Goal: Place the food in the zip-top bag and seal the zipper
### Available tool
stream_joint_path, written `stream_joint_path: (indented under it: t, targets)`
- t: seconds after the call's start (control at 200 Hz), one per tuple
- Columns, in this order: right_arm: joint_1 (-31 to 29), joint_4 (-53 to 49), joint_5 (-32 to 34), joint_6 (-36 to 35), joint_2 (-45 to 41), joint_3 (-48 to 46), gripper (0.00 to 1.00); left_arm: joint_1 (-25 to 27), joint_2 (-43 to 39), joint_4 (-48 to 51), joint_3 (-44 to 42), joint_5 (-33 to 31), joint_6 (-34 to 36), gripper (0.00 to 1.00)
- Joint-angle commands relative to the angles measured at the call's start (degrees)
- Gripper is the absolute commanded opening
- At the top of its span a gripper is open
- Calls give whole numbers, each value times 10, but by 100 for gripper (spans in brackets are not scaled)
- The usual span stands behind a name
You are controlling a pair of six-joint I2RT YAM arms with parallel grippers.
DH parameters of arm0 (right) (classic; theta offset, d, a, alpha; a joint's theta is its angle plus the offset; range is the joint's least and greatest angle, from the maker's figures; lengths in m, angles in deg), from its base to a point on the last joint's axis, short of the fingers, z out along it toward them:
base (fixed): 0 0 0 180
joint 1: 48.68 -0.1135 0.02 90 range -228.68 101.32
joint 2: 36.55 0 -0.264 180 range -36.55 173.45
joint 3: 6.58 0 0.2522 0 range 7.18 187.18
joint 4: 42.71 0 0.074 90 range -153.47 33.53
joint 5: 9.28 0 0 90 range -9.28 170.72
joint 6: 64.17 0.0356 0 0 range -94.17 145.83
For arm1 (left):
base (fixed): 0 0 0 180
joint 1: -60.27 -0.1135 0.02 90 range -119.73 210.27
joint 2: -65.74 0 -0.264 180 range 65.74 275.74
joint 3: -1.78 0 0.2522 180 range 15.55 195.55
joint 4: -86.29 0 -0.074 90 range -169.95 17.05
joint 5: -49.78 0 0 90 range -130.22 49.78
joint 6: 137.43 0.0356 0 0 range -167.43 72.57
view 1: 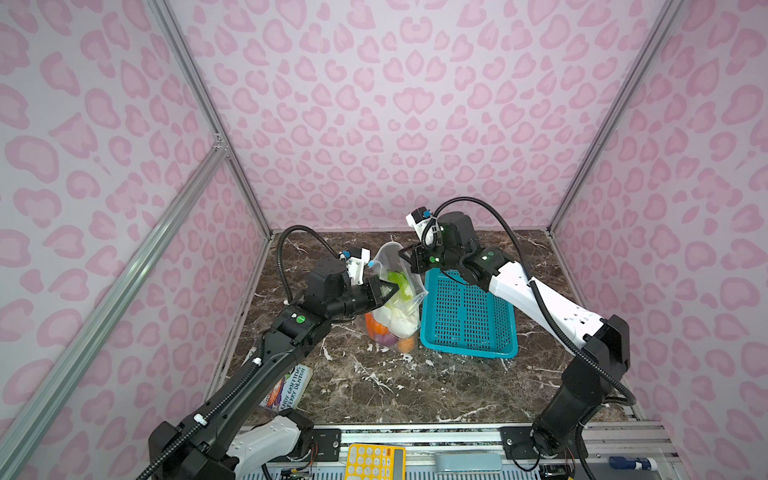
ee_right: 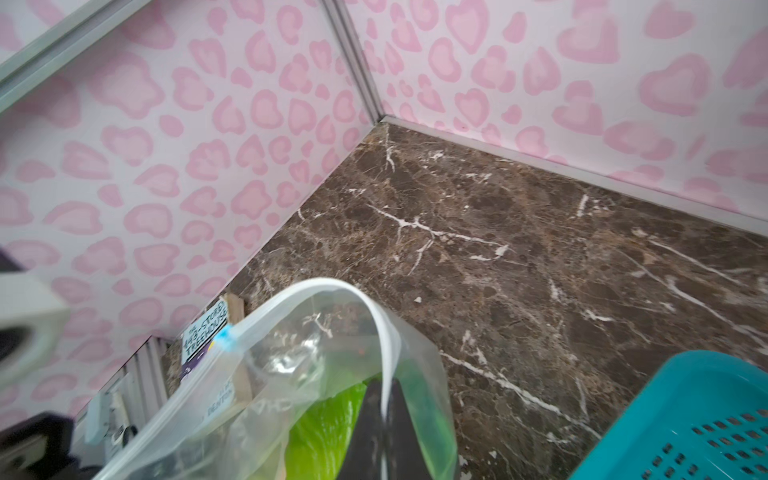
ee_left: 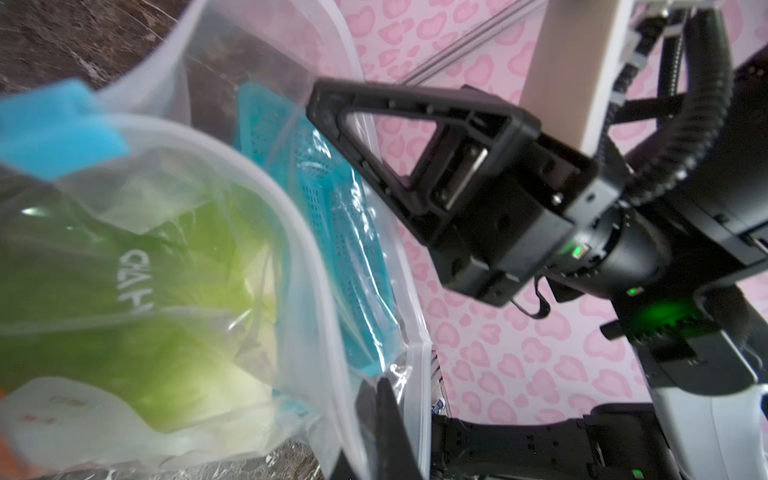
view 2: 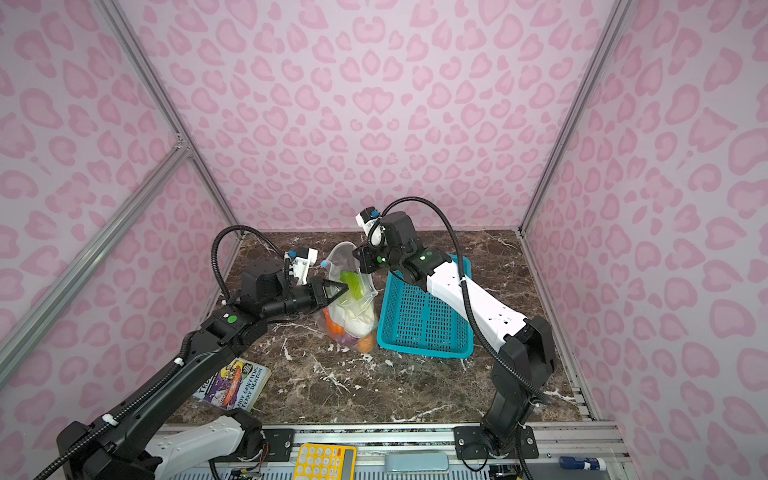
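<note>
Between left claw point(view 1: 390, 291) and right claw point(view 1: 404, 252): zip-top bag point(view 1: 388, 259), both pinching its edges

Bag point(view 1: 390, 259) sits mid-table point(view 1: 415, 386), mouth up and toward the back, vegetables point(view 1: 399, 318) piled inside at its bottom. Basket point(view 1: 469, 320) just right of the bag, touching or nearly. Left gripper point(view 1: 388, 293) at the bag's left side, right gripper point(view 1: 405, 253) at the rim's far-right end, above the basket's back-left corner. Book point(view 1: 291, 388) front-left, partly under the left arm. Calculator point(view 1: 374, 461) off the table, centre of the front rail.
</note>
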Motion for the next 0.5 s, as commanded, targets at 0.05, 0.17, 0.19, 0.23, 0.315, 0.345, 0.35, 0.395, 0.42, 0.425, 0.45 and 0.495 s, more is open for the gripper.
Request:
stream_joint_path:
  t: [0.05,0.17,0.19,0.23,0.315,0.345,0.35,0.395,0.42,0.425,0.45,0.495]
  targets:
    - [-22,-22,-51,-35,-15,-15,0,-1,0,-28,1,-66,3,3]
    - [-38,-39,-29,-49,-33,-34,0,-5,7,-16,12,-90,15,12]
    - [-40,-39,-25,-50,-35,-37,0,-7,8,-12,15,-91,18,15]
    - [-41,-38,-18,-50,-41,-44,0,-11,10,-9,20,-91,25,25]
    - [-41,-38,-10,-51,-48,-53,0,-25,12,7,34,-99,35,61]
    - [-41,-37,-9,-52,-50,-55,0,-31,12,11,40,-97,43,66]
    - [-41,-36,-8,-52,-50,-55,0,-33,12,12,41,-97,44,67]
    - [-41,-37,-6,-52,-50,-56,0,-47,12,24,51,-98,57,71]
    - [-41,-38,-6,-53,-50,-56,0,-55,12,28,57,-97,64,73]
    - [-41,-38,-5,-53,-49,-56,0,-57,12,29,57,-97,66,74]
    - [-41,-38,-4,-53,-49,-55,0,-67,11,33,62,-95,74,76]
    - [-41,-40,-2,-53,-47,-53,0,-86,11,37,66,-90,81,79]
